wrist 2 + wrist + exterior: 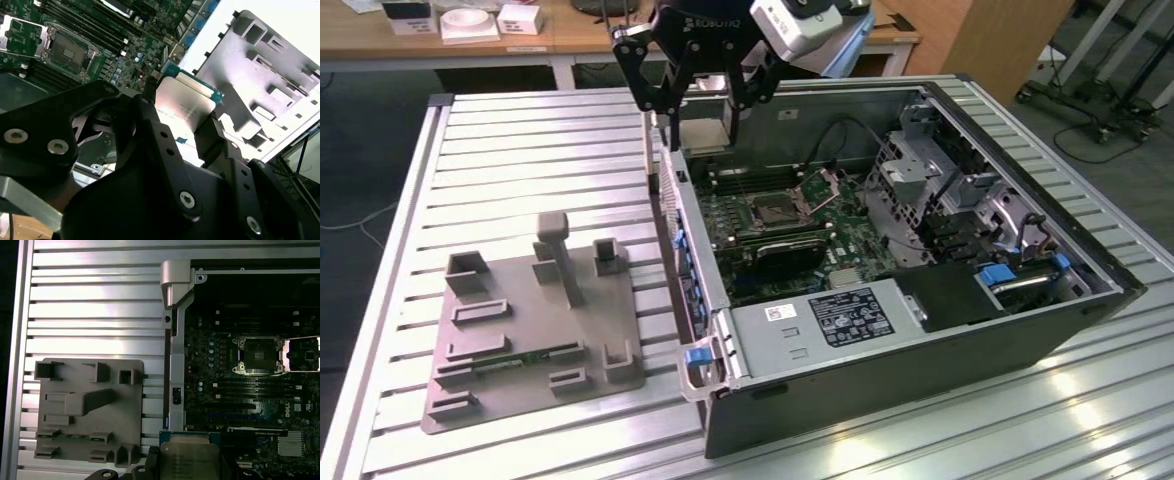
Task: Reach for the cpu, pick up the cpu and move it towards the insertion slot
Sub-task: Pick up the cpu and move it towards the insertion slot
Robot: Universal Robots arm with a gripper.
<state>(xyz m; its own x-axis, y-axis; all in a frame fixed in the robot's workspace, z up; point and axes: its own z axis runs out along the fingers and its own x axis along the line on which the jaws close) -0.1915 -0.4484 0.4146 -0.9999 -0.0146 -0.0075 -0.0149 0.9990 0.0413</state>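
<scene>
Both fingers (pixel 211 134) of my gripper (pixel 180 127) pinch the cpu (pixel 187 105), held above the case wall (pixel 176 365); the slot (pixel 258 355) lies well apart, its plate (pixel 304 354) seemingly open.

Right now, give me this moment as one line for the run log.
stage: chip held aloft | gripper: shut on chip | place: above computer case side wall | socket: open, empty, chip not there yet

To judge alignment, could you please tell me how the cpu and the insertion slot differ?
The cpu is clamped aloft in the pincer; the insertion slot sits on the motherboard. The cpu shows a pale metal face; the insertion slot has a dark centre, plate hinged open. Both are square.
</scene>
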